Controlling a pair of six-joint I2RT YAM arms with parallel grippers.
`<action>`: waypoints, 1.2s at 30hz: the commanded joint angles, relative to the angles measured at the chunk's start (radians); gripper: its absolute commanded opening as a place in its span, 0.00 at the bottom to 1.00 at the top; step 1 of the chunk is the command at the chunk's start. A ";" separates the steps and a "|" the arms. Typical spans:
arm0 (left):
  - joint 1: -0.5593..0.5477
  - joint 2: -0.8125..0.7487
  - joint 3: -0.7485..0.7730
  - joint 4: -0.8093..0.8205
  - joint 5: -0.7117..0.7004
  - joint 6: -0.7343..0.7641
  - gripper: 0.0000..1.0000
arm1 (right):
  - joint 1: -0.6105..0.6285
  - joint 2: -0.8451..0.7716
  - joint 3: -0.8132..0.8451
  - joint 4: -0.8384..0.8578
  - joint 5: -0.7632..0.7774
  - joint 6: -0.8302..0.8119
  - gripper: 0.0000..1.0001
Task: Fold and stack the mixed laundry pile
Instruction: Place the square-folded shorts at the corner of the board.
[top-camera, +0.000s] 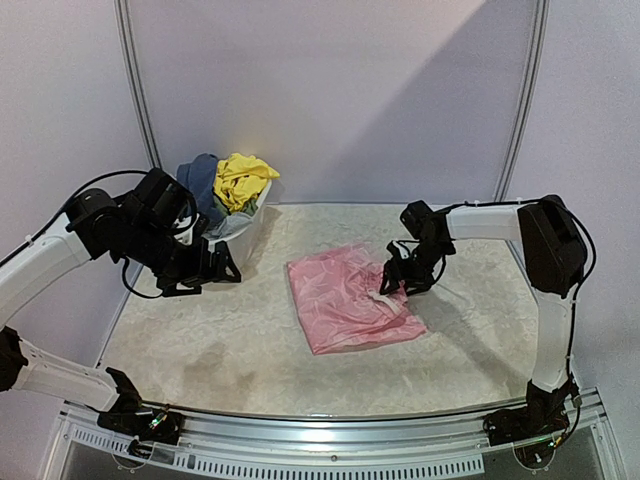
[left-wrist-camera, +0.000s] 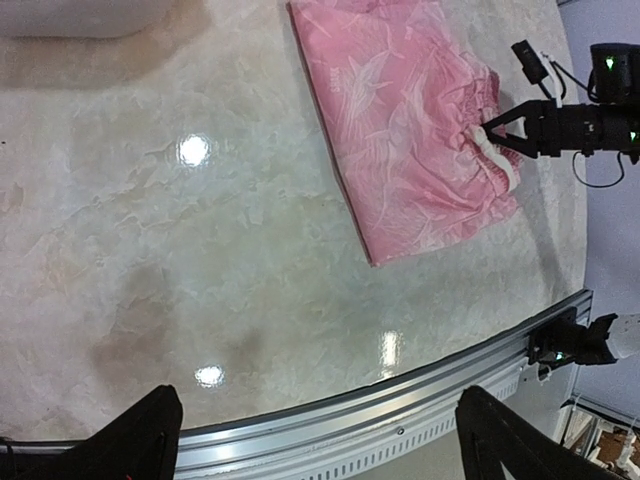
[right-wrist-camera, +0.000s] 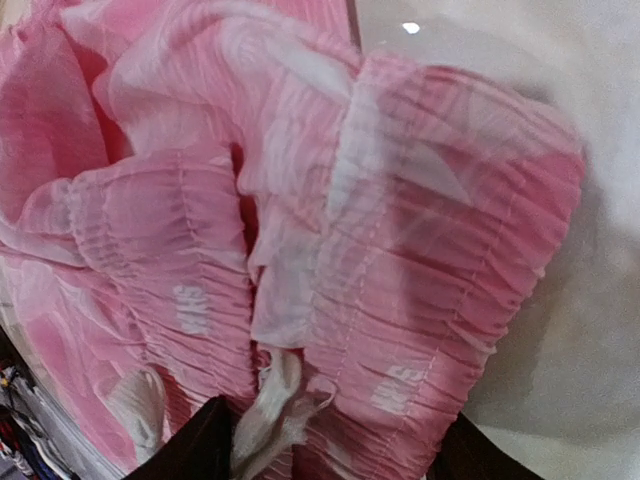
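Observation:
A pale pink patterned piece (top-camera: 345, 297) lies folded flat mid-table; it also shows in the left wrist view (left-wrist-camera: 400, 110). My right gripper (top-camera: 395, 280) is at its right edge, open, its fingers straddling the gathered elastic waistband (right-wrist-camera: 400, 300) and white drawstring (right-wrist-camera: 270, 410). Its jaws (right-wrist-camera: 340, 440) stand wide apart on either side of the cloth. My left gripper (top-camera: 215, 270) is open and empty, hovering left of the pink piece, near the tub. A yellow piece (top-camera: 242, 178) and a grey-blue piece (top-camera: 200, 180) sit heaped in the tub. White lettering shows on the waistband.
The white plastic tub (top-camera: 240, 230) stands at the back left by the wall. The metal rail (left-wrist-camera: 400, 410) runs along the table's near edge. The right arm (left-wrist-camera: 590, 120) reaches in from the right side.

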 joint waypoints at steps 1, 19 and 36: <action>0.002 -0.007 0.003 -0.016 -0.026 -0.024 0.97 | -0.001 0.052 -0.019 0.036 -0.033 0.005 0.56; -0.044 0.002 0.014 -0.015 -0.066 -0.084 0.95 | -0.011 0.120 0.049 0.044 0.057 0.125 0.00; -0.085 -0.010 -0.003 -0.012 -0.093 -0.129 0.94 | -0.280 0.140 0.234 -0.081 0.205 0.120 0.00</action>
